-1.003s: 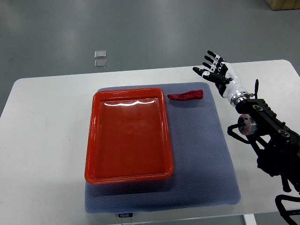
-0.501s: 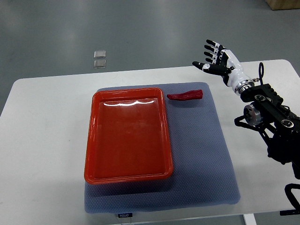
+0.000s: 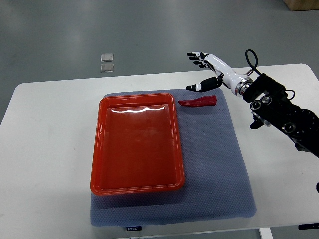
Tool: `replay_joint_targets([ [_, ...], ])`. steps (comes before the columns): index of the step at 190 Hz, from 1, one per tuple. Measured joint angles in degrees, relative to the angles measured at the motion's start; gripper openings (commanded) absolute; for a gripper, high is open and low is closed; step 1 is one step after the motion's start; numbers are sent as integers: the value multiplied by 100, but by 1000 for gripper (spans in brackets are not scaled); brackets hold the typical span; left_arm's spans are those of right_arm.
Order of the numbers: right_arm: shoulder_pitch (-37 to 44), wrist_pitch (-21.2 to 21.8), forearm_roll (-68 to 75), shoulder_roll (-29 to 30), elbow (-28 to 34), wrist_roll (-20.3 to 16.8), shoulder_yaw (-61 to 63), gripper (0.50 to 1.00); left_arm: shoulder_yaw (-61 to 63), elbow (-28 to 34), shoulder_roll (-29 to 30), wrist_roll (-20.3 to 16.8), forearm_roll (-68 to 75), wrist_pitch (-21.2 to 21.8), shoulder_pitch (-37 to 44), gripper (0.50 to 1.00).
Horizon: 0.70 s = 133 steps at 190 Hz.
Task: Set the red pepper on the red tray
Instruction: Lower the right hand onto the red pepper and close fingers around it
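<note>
The right hand is hovering just beyond the red pepper, on the side away from the robot, with its fingers spread wide and holding nothing. The red pepper is lying on the grey mat, just beside the red tray's far right corner and outside its rim, its length running roughly across the mat. Only the right arm is showing.

Several things are looking risky from here. The pepper is slim and lying flat, so fingers closing from above are likely to be pinching more mat than pepper, or skidding it sideways. Because the pepper is sitting so near the tray's rim, a finger reaching down on that side could be knocking the rim and shifting the tray on the mat. The hand is also sitting off the pepper's far side, not over it; closing from there would probably be catching only the thick end, and the pepper could be swinging or dropping during the carry. A low carry risks the pepper's tip clipping the raised rim and falling back onto the mat.

The red tray is the only container, resting on the mat beside the pepper, and it is holding nothing; only glare is showing on its floor. The mat is lying on the white tabletop.
</note>
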Motion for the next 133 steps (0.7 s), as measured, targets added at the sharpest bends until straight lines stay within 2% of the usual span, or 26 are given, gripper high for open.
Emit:
replay_joint_targets([
  [72,386,14,-1522,-3,-437,8,-1229,903,-3,0,0,2,0,0,-1,1000],
  [133,598,5,-1892,34,-909,-46,-1397,840,-11,3,0,2,0,5,1,1000],
])
